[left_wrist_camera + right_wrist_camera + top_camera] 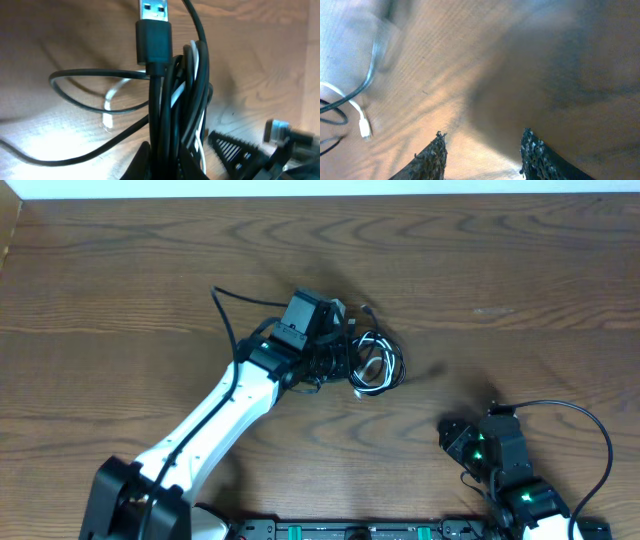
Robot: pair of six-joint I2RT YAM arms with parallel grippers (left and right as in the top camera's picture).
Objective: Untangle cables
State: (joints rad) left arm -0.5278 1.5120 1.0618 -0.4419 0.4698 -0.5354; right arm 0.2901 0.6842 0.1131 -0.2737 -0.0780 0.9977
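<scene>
The cables hang bunched in black and white loops above the table's middle. My left gripper reaches into the bunch from the left. In the left wrist view it is shut on a thick strand of black cables with a white cable beside them, and a USB plug sticks up beyond. The black fingers of my right gripper show to the right. My right gripper stands apart at the lower right. It is open over bare wood, with the white cable's plug far to its left.
The dark wooden table stretches around the bunch, with a white edge along the back. A thick black arm wire arcs beside the right arm. The left arm crosses the lower left of the table.
</scene>
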